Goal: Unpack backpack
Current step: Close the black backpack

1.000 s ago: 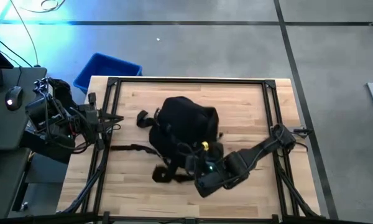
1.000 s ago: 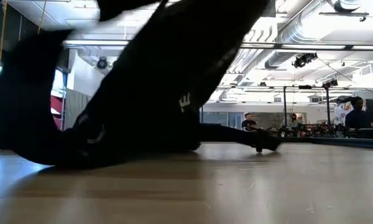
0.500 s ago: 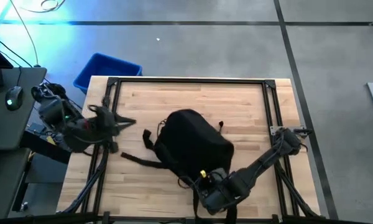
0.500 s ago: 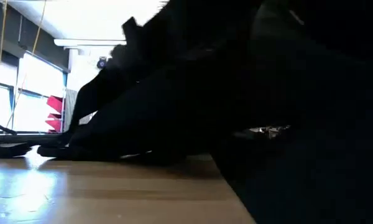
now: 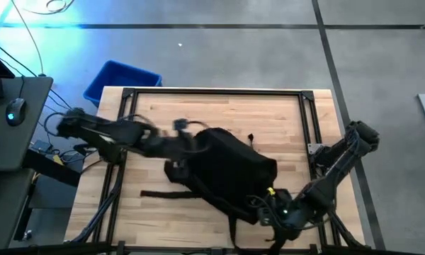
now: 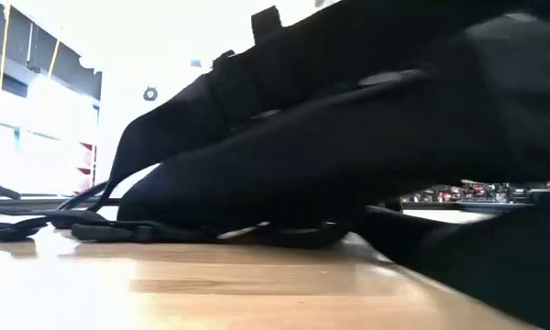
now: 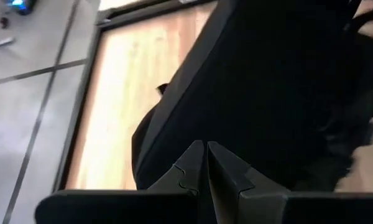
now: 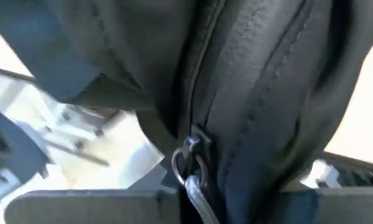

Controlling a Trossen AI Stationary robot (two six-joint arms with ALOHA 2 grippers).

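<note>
Nothing has come out of the backpack [image 5: 227, 170] yet, as far as you can see: from above, no unpacked item lies beside it on the table [image 5: 219, 106], where it sprawls across the middle, and the blue bin [image 5: 120, 78] sits well beyond it, off the table's far corner. The left gripper [image 5: 178, 126] is at the backpack's far edge; the right gripper [image 5: 273, 212] is at its near corner. From table height, the backpack [image 6: 330, 128] fills the view, straps trailing. On the left wrist view, the fingers [image 7: 193, 165] are pressed together on nothing, against the backpack's fabric. On the right wrist view, a zipper pull [image 8: 191, 163] hangs before you; I can't tell the jaws' state. Opening looks barely begun.
</note>
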